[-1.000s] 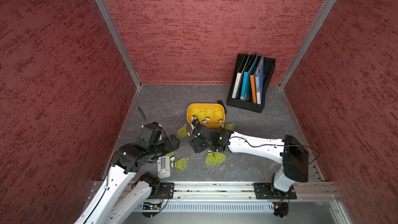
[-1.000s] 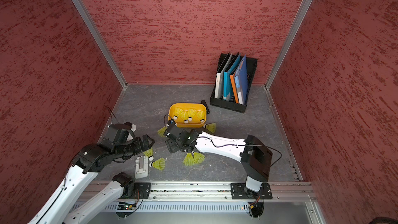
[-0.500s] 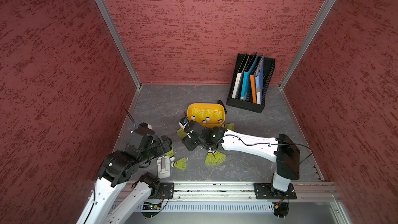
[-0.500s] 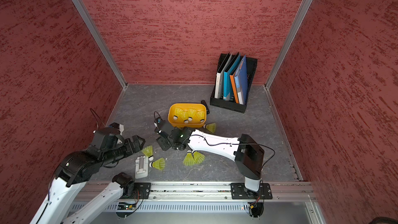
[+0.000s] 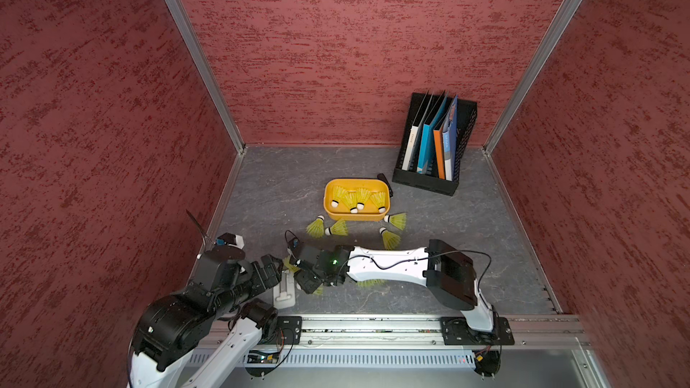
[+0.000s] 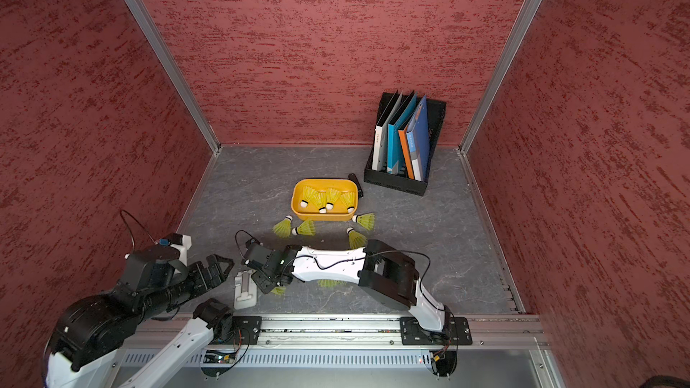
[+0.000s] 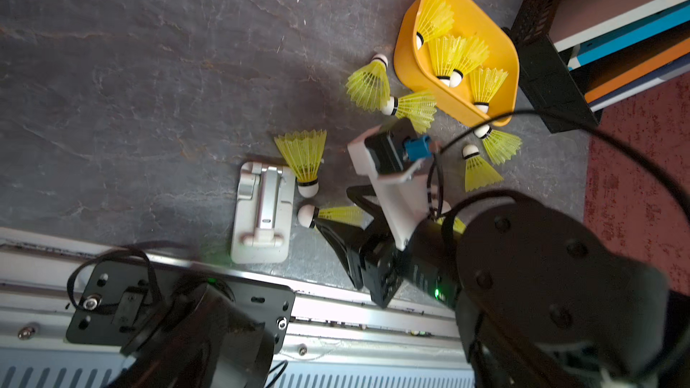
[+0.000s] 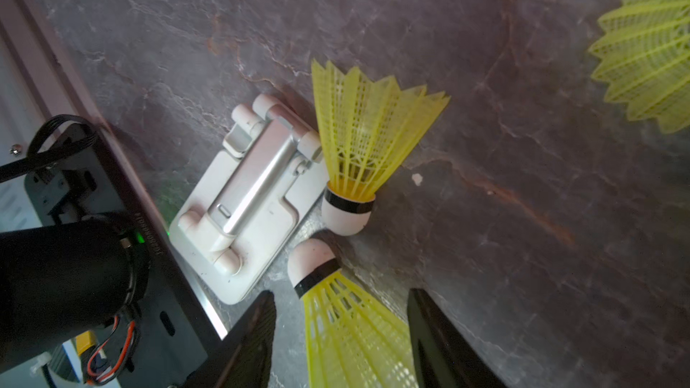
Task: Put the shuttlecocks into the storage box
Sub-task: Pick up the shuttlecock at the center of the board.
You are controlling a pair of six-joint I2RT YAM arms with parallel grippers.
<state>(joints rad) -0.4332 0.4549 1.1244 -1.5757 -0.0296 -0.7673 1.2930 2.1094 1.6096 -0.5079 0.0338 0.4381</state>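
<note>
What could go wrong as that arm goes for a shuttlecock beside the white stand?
The right gripper straddles a shuttlecock by its soft mesh skirt; squeezing there might crush it or let it slip.
A second shuttlecock and the white stand lie right beside it, so either could get knocked.
The left gripper, open, sits close by; the arms might bump.

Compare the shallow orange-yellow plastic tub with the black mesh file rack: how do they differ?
The orange-yellow plastic tub is low and solid; the black mesh file rack is taller and perforated. The tub holds four neon yellow-green shuttlecocks; the rack holds standing folders. Both sit on the grey table.
</note>
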